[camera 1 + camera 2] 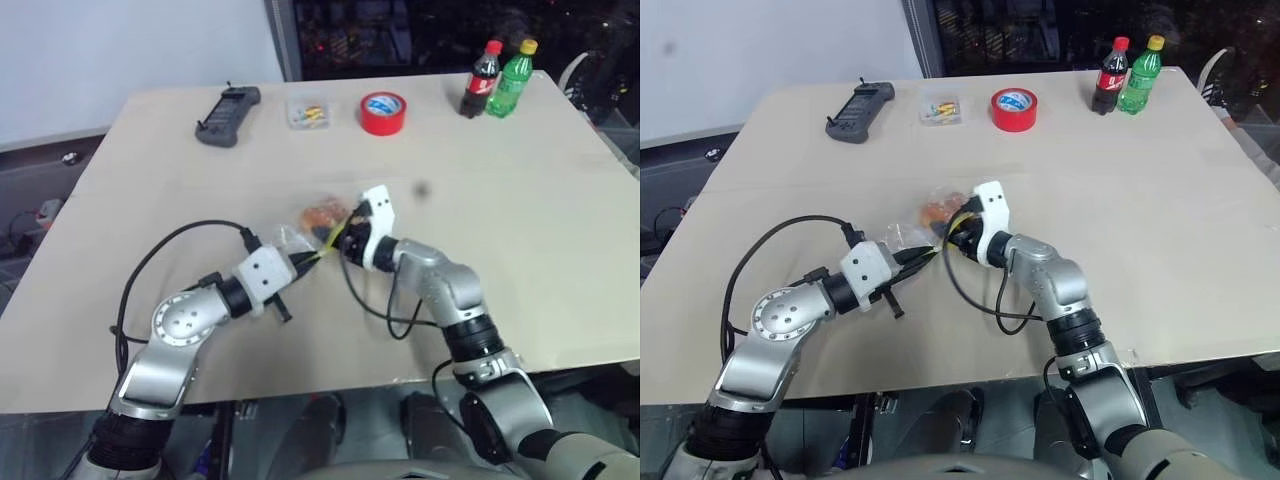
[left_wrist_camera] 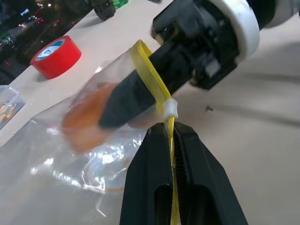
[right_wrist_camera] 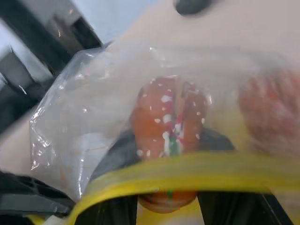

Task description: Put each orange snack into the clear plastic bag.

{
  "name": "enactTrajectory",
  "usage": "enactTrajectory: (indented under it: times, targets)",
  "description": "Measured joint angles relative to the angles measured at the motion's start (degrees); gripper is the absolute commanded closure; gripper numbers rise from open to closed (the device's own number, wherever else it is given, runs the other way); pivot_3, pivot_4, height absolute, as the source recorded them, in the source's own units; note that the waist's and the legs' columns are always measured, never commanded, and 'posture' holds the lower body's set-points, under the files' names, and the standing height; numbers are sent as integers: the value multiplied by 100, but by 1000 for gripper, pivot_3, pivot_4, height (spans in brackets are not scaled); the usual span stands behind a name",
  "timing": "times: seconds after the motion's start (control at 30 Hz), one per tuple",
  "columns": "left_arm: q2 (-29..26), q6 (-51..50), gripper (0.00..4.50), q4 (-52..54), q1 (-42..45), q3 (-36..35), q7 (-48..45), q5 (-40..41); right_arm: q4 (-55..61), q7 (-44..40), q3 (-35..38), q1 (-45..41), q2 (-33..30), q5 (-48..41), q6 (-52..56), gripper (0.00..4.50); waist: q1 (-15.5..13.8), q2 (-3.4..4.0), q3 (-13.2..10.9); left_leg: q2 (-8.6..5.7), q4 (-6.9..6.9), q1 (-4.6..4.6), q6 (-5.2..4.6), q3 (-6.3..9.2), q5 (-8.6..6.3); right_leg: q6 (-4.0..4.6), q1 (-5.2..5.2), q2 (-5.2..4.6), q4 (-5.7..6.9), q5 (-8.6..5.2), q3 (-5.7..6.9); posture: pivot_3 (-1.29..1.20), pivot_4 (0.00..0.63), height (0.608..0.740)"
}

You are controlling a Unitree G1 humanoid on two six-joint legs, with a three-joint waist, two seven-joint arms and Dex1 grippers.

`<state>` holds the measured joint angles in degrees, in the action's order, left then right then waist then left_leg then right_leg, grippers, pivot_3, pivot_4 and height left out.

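Bag [image 1: 300, 232]: mid-desk, held up between the grippers; yellow-sealed mouth faces the near-right corner, closed end the far-left corner.
Left gripper [image 2: 171, 140]: pinched on the seal strip.
Right gripper [image 1: 335, 232]: fingers inside the mouth, clamping one snack [image 3: 169, 123].
Second snack [image 3: 272, 112]: beside it, in the bag.
Far edge: tape [image 1: 383, 112], box [image 1: 307, 111], remote [image 1: 228, 115], two bottles [image 1: 498, 80], well apart.

A pale beige table [image 1: 520, 220] spans most of the head view. Along its far edge, from upper left to upper right, lie a dark handheld controller [image 1: 228, 115], a small clear box of coloured bits [image 1: 308, 111], a red tape roll [image 1: 383, 112], then a cola bottle [image 1: 481, 79] and green bottle [image 1: 513, 78] standing together.
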<state>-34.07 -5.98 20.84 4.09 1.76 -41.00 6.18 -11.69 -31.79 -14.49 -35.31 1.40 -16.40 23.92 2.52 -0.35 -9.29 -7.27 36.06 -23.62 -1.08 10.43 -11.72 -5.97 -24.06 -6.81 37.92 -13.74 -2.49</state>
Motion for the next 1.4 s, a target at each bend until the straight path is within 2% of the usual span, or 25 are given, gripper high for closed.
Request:
enactTrajectory:
  times: [0.13,0.23,0.3,0.33,0.5,0.6,0.63,0.8,1.0,1.17,1.27,1.4]
  targets:
    - [127,-131,4500,0,-7,-132,62,176,-122,-307,-381,-17,-220,592,-960,2849,-3,0,0,0,1,2,0,1,0,0,1,1,0,0,1,0,150,740]
    - [233,-289,4500,-14,-7,-165,117,314,-312,-436,-598,-180,-399,1020,-1425,2031,-4,0,0,0,1,4,1,2,1,0,2,3,1,0,1,0,150,740]
    - [353,-452,4500,-55,-5,-216,121,506,-490,-409,-606,-284,-493,1347,-1762,1126,-5,-1,0,1,1,5,2,2,1,0,2,3,2,0,0,0,150,740]
    - [421,-533,4500,-108,1,-268,124,623,-538,-382,-607,-297,-536,1472,-1840,1003,-6,-1,1,1,1,5,2,2,1,0,2,4,2,0,0,0,150,740]
    - [604,-1012,4500,-242,323,-806,241,1392,-319,-527,-830,-26,-1062,1954,-2027,1003,-21,-2,1,0,2,2,4,4,2,0,3,1,0,0,2,0,150,740]
    - [607,-1264,4500,-325,391,-1058,248,1707,207,-662,-721,195,-1453,1950,-1897,1003,-37,-4,2,-3,6,-1,6,4,3,0,4,-2,-4,0,2,0,150,740]
    - [620,-1523,4500,-425,458,-1111,251,1992,879,-765,-487,500,-1833,1884,-1571,1003,-30,-4,2,-1,5,-1,5,4,2,0,5,0,0,0,2,0,150,740]
    - [587,-1878,4500,-497,621,-1355,266,2354,1592,-803,-339,861,-2202,1868,-1157,1003,-26,-5,2,0,5,-2,3,4,1,0,6,0,0,0,3,0,150,740]
    - [467,-2210,4500,-503,699,-1484,270,2649,1707,-381,-377,897,-2064,2221,-729,1003,-30,-7,3,1,6,-1,15,1,9,0,5,0,-1,0,2,0,150,740]
    - [323,-2347,4500,-446,692,-1509,243,2754,619,16,-660,563,-1676,2662,-905,1003,-23,-7,2,2,5,-1,26,-2,15,1,5,0,0,0,-1,0,150,740]
    - [274,-2348,4500,-413,687,-1508,245,2754,247,76,-654,298,-1480,2656,-1054,2370,-23,-7,2,2,5,-2,27,-2,16,1,5,0,-3,1,-1,0,150,740]
    - [270,-2348,4500,-390,657,-1508,260,2754,218,-22,-583,88,-1467,2585,-1329,4431,-30,-8,2,1,5,-2,27,0,15,1,5,0,-4,1,0,0,150,740]
